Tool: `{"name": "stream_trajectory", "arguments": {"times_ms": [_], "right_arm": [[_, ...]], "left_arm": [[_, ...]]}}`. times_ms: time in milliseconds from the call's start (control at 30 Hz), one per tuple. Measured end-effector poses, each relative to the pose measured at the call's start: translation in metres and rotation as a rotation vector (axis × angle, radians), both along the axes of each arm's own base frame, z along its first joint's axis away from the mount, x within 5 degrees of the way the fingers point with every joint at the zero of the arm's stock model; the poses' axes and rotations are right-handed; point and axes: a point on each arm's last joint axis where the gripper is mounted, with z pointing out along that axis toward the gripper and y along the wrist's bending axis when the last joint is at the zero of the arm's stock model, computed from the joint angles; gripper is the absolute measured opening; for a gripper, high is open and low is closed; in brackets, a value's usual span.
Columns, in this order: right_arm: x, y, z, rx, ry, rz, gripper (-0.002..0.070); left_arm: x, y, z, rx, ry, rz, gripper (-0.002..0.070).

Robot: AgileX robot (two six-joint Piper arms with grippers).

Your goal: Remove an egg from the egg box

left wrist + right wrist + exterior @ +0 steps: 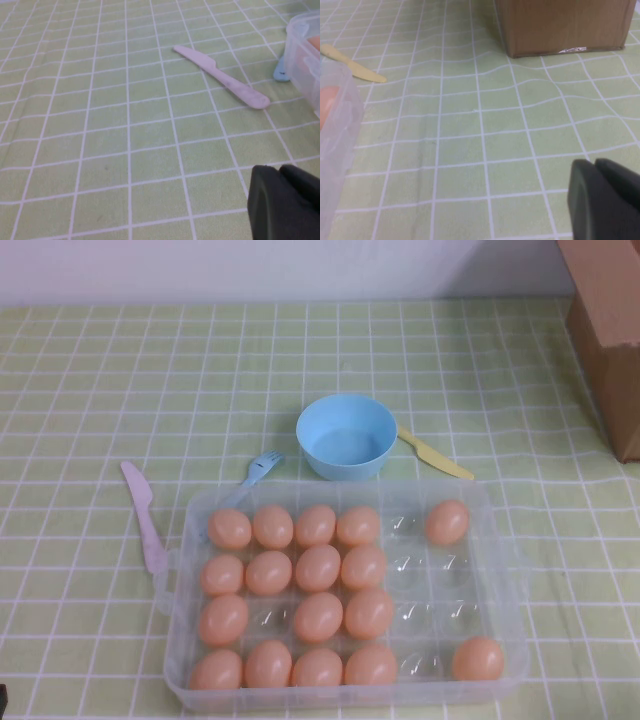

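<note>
Eggs [318, 570] all inside egg box [500, 540]; left gripper [285, 200], right gripper [605, 195] parked aside, both shut; nothing grasped.

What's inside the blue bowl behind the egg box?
The blue bowl looks empty; its near inner wall is hidden by its rim. Left end effector and right end effector are raised beside the egg box.

Only matte black plastic shows of either arm: the left tool [285, 202] appears as a rounded, smooth-edged block split by one seam, and the right tool [606, 197] looks alike, unmarked.
</note>
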Motion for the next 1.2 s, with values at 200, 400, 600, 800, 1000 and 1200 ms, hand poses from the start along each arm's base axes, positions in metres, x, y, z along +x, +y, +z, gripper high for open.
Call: {"name": "stream_trajectory", "arguments": {"times_ms": [200, 400, 600, 800, 1000, 1200], "right_arm": [[0.0000, 0.0000, 0.0000, 0.000, 0.000, 0.000, -0.0017], [0.0000, 0.0000, 0.0000, 0.000, 0.000, 0.000, -0.0017], [0.0000, 0.0000, 0.0000, 0.000, 0.000, 0.000, -0.0017], [0.0000, 0.0000, 0.0000, 0.000, 0.000, 0.000, -0.0017], [0.0000, 0.0000, 0.0000, 0.000, 0.000, 0.000, -0.0017], [0.0000, 0.0000, 0.0000, 0.000, 0.000, 0.000, -0.0017]], "left_arm": [[0.0000, 0.0000, 0.0000, 0.000, 0.000, 0.000, -0.0005], [0.0000, 0.0000, 0.0000, 0.000, 0.000, 0.000, -0.0004], [0.0000, 0.0000, 0.0000, 0.000, 0.000, 0.000, -0.0005], [0.0000, 0.0000, 0.0000, 0.000, 0.000, 0.000, -0.0004], [0.0000, 0.0006, -0.0001, 0.020, -0.001, 0.001, -0.0005], [0.0001, 0.0019, -0.0002, 0.060, -0.004, 0.003, -0.0005]]}}
